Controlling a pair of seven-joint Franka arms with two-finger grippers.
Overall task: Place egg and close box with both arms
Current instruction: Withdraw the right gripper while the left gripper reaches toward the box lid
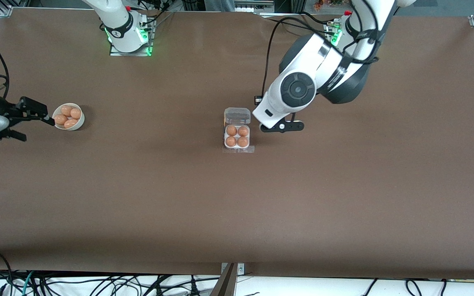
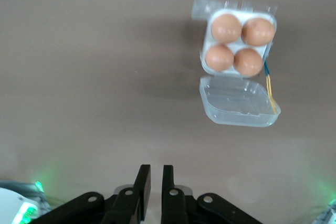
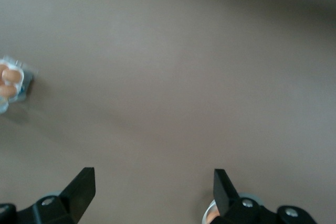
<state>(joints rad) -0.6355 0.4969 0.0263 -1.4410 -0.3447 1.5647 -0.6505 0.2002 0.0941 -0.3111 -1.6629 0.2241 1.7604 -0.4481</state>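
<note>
Starting at the right arm's end of the table: the right gripper hangs beside a round white bowl. Its fingers are spread wide with nothing between them, though I can't tell how close the fingertips are to the bowl's rim or if one actually touches it. The bowl has four orange-brown eggs piled in it. Moving toward the middle of the table you get the box, sitting flat and well apart from the bowl. All four cells of its white tray are filled, so the egg is in there with three identical ones and I honestly can't say which is which. The clear lid is still flipped open, lying back on the side farther from the front camera. Then the left gripper is over bare table just beside the box, toward the left arm's end. Its fingers are pressed nearly together with only a thin slit between them, pinching nothing and not touching the box or lid.
</note>
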